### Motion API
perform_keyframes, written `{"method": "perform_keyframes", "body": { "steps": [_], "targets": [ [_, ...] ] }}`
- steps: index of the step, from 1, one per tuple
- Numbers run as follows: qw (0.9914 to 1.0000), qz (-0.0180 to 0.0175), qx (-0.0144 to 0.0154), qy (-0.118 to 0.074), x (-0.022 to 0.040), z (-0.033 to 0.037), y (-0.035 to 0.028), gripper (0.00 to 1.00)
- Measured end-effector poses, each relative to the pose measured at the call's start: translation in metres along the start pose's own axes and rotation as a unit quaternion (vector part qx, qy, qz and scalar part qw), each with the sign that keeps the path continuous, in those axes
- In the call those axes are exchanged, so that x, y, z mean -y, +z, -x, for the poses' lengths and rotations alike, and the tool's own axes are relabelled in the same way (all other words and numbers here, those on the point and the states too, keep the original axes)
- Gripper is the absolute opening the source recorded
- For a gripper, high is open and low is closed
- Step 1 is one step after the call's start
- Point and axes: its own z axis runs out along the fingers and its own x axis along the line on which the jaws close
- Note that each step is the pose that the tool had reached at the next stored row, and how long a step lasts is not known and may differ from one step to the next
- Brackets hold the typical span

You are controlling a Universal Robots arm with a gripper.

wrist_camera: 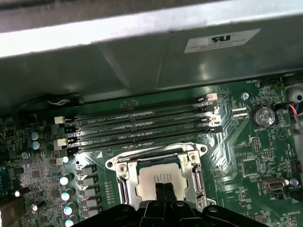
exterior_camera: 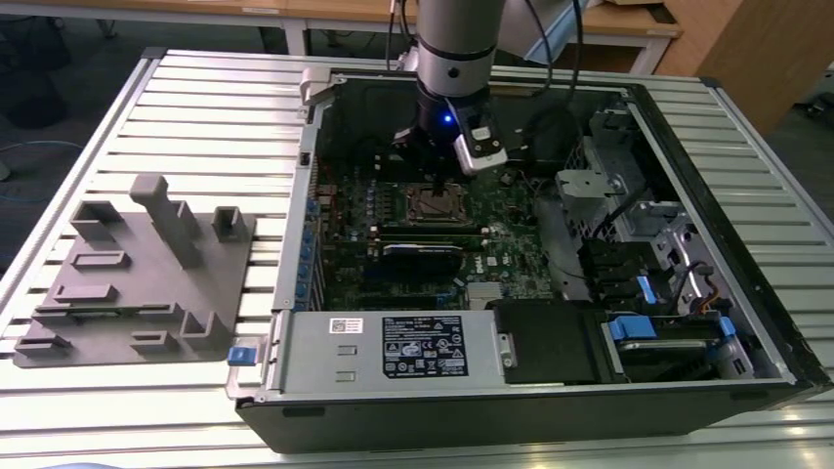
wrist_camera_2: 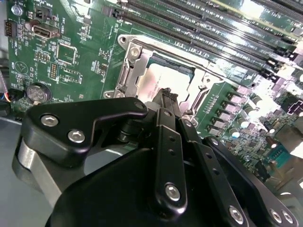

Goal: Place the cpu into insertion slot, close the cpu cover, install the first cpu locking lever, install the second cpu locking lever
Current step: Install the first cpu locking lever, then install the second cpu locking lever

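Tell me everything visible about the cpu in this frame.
The cpu is a flat square chip with a pale silvery-tan metal top that catches the light. It lies level inside the insertion slot, framed by shiny metal on the green motherboard, beside the long black memory slots. The pincer has its fingertips right over the chip's near edge; whether they touch it cannot be told.

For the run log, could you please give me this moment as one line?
gripper: over socket, jaws together | cpu: seated in insertion slot | cpu cover: down around cpu | holding: nothing seen
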Motion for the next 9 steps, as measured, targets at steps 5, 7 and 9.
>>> {"method": "perform_keyframes", "body": {
  "steps": [5,7,9],
  "targets": [
    [1.00000,0.0002,0.0001,0.000,-0.0002,0.0003,-0.0051,0.11],
    [1.00000,0.0002,0.0000,0.000,-0.0002,0.0003,-0.0053,0.11],
    [1.00000,0.0002,0.0001,0.000,-0.0002,0.0003,-0.0054,0.11]
  ]
}}
